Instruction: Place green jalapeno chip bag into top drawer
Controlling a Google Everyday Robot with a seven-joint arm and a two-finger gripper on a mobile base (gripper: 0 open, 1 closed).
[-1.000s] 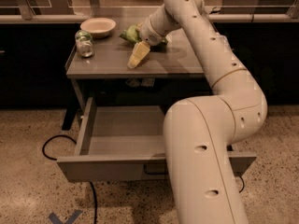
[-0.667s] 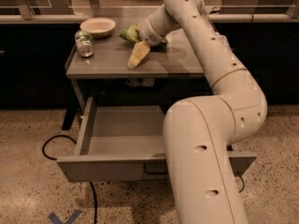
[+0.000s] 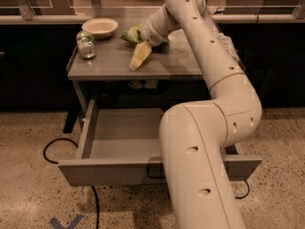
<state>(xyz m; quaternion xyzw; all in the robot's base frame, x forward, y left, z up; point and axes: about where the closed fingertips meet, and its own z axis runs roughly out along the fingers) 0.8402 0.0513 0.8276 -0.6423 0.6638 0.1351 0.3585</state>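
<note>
The green jalapeno chip bag (image 3: 129, 34) lies crumpled on the grey table top (image 3: 105, 66), just right of the white bowl, with its right part hidden behind my wrist. My gripper (image 3: 137, 57) hangs low over the table just in front of the bag, pointing down and to the left; it does not hold the bag. The top drawer (image 3: 105, 170) stands pulled out below the table and its grey inside is empty. My white arm crosses its right half and hides most of the handle.
A white bowl (image 3: 100, 26) and a green and silver drink can stand at the table's back left. A clear plastic bottle (image 3: 228, 46) shows behind my arm at the right. A black cable (image 3: 51, 146) loops on the speckled floor left of the drawer.
</note>
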